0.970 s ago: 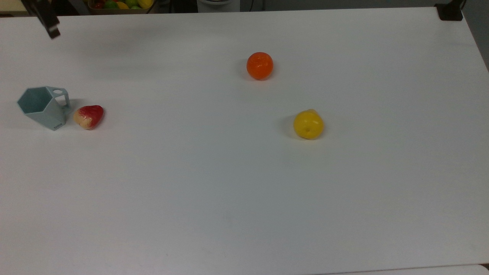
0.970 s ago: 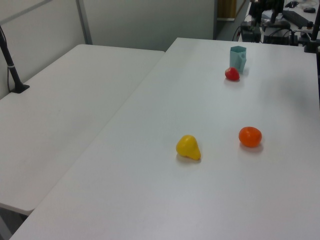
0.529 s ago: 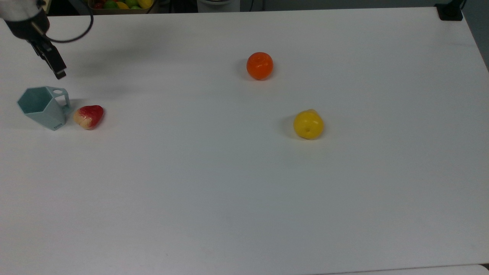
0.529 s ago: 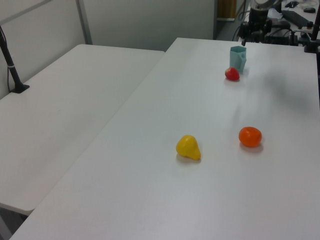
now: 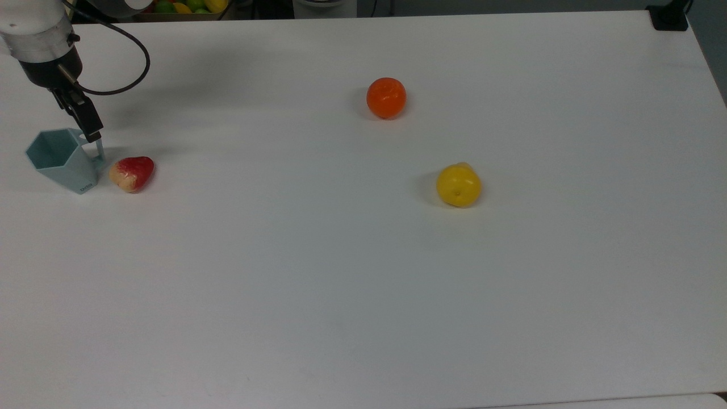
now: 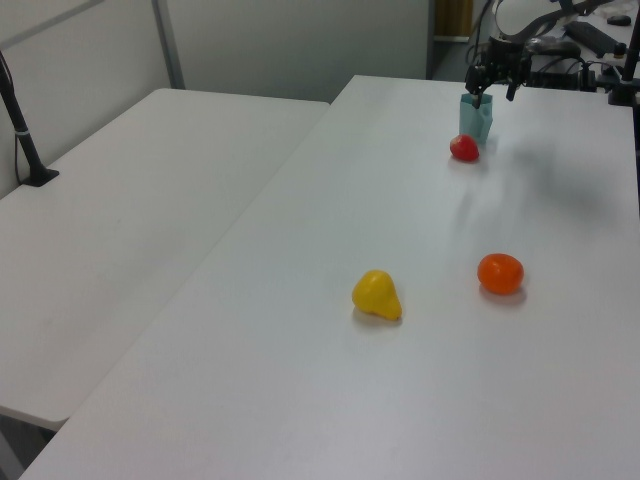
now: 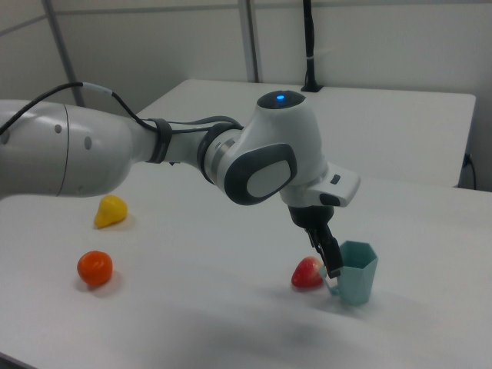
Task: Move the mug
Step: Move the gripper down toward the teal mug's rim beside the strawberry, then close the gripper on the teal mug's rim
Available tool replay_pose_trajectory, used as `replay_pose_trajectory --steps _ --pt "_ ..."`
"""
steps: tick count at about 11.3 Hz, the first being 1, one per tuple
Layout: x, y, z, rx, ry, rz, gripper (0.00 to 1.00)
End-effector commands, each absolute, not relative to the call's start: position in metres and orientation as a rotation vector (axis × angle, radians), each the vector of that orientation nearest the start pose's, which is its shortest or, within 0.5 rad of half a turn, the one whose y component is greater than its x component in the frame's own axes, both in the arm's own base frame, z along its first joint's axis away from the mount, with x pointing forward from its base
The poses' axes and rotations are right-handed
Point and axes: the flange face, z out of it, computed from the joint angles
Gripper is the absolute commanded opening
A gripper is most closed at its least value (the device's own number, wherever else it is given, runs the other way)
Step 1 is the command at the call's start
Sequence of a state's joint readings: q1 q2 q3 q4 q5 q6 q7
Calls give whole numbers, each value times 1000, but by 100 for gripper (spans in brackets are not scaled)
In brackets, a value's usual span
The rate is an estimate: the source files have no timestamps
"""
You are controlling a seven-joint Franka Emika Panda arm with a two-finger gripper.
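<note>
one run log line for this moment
phase: reaching | gripper: at handle of pale teal faceted mug | mug: upright on white table, not lifted | red strawberry-shaped fruit: beside mug

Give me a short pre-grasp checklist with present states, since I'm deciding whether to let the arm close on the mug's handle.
1. Mug upright on the table: ok.
2. Gripper lined up at the handle: ok in the top view, where the tip sits over the handle; the right view also puts the gripper at the mug's handle side.
3. Fingers straddling the handle: cannot tell.
4. Red fruit clear of the gripper: not ok to assume; it lies close beside the handle, apart from the mug.
5. Orange fruit and yellow fruit out of the way: ok, both far off.
6. Cable clear of the mug: ok.
</note>
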State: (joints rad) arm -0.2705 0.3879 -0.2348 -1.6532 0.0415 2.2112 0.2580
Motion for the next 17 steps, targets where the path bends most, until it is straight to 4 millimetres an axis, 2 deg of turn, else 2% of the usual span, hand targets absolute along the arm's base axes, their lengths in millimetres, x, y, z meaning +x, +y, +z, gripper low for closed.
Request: replay_pose_trajectory --steps 1,2,6,9,12,14,17 --pt "608 -308 392 -3015 1178 -280 93" --pt "616 -299 383 -3036 1146 -298 91" --pt "622 -298 363 -3040 1154 -311 86" --pt "623 -298 361 -3041 1158 -319 59" --pt "622 -299 361 -3043 1159 -316 39" --pt "621 -298 356 -3065 1145 -303 37" --pt "619 -297 354 -3065 1145 -298 29"
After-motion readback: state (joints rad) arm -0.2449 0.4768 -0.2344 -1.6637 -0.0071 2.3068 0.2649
